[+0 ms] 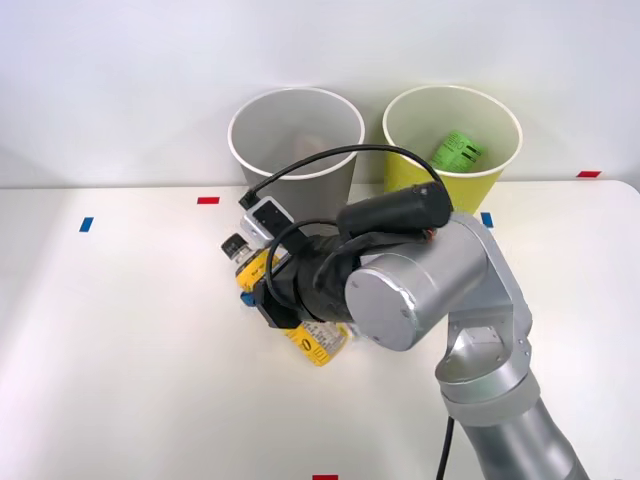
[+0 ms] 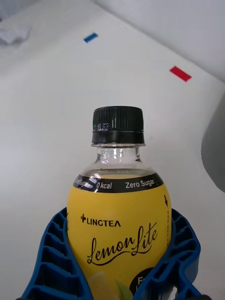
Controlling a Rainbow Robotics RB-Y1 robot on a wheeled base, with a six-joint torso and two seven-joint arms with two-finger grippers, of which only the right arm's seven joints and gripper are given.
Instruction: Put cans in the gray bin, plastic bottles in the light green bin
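- Front view: right gripper (image 1: 272, 292) low over white table (image 1: 120, 340), clamped around yellow bottle (image 1: 318, 345).
- Bottle held tilted above table, long axis diagonal, black cap (image 1: 234, 246) pointing to the back left.
- Green-labelled bottle (image 1: 458, 152) inside light green bin (image 1: 452, 145).
- Wrist view: blue fingers (image 2: 51, 262) pressed against both sides of yellow bottle (image 2: 118, 225), cap (image 2: 117, 124) pointing away.

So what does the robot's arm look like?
The arm is shiny silver, made of fat round joints, with a black part near the wrist. A black cable loops over it to a small white box. Its gripper has blue ribbed fingers.
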